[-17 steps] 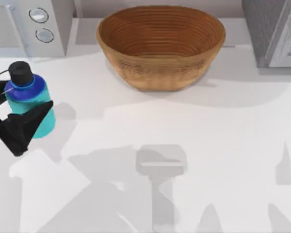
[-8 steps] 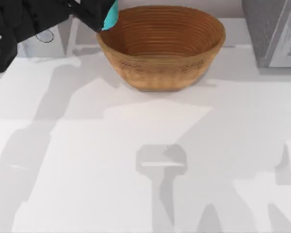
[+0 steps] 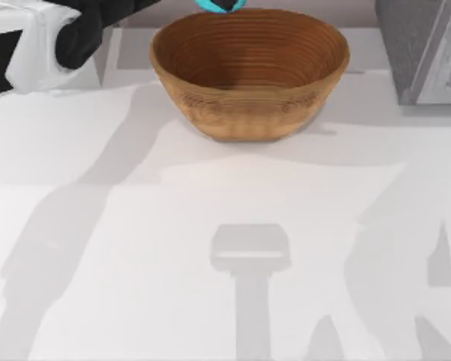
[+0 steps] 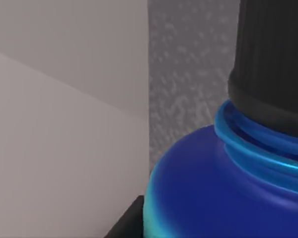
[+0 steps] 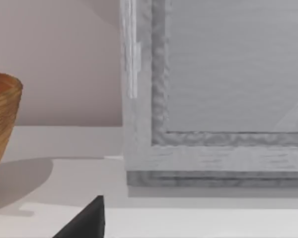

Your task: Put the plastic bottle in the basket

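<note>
Plastic bottle (image 3: pixel 219 4): a sliver of cyan body shows at the far edge of the bench in the top view, above the far rim of the basket (image 3: pixel 249 72); the left wrist view shows its dark blue shoulder, ribbed neck rings and black cap close up.
Left tool (image 3: pixel 224 4): carried high over the far edge of the bench by the left arm reaching in from the far-left corner; judged to be clamped on the bottle, since the bottle hangs clear of the bench, though the fingers themselves are hard to make out.
Right tool: parked near the right edge of the bench beside a grey cabinet (image 5: pixel 213 99); cannot tell whether it is apart or together.
Basket: brown, woven, bowl-shaped, with concentric ribs inside and a wide rim narrowing to a smaller base; it stands at the far middle of the bench with nothing visible inside.
Handling: the bottle looks light, rigid and smooth, likely a little slippery; the straight cylindrical body seems the soundest place to hold, below the rounded shoulder.
Risk: released over the rim, not the bowl's middle, it could bounce out.
Bench (image 3: pixel 210 301): plain white and matt.
</note>
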Controlling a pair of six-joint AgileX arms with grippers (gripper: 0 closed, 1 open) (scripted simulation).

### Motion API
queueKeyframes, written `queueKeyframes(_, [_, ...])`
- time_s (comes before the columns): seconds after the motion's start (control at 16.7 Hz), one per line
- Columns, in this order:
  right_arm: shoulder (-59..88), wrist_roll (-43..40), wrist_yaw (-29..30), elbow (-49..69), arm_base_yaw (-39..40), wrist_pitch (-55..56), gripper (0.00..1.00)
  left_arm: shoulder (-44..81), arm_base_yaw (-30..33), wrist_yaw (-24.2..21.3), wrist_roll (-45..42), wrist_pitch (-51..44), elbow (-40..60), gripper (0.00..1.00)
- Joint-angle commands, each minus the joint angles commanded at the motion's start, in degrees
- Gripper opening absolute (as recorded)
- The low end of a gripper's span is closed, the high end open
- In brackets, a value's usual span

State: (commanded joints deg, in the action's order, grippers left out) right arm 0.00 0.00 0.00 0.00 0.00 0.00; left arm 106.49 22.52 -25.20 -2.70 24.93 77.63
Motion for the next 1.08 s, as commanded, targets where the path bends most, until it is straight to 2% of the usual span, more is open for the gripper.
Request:
queueKeyframes(0.24, [0.00, 0.00, 0.00, 0.00, 0.00, 0.00, 1.00, -0.11, -0.16, -0.12, -0.14, 0.19, -0.05, 0.00])
queueKeyframes(0.72, [0.00, 0.00, 0.00, 0.00, 0.00, 0.00, 1.00, 11.97, 2.60, 2.38, 0.28, 3.02, 8.95, 0.00])
queueKeyframes(1.02, [0.00, 0.00, 0.00, 0.00, 0.00, 0.00, 1.00, 12.75, 2.80, 2.60, 0.28, 3.25, 9.65, 0.00])
queueKeyframes(1.08, [0.00, 0.00, 0.00, 0.00, 0.00, 0.00, 1.00, 12.75, 2.80, 2.60, 0.28, 3.25, 9.65, 0.08])
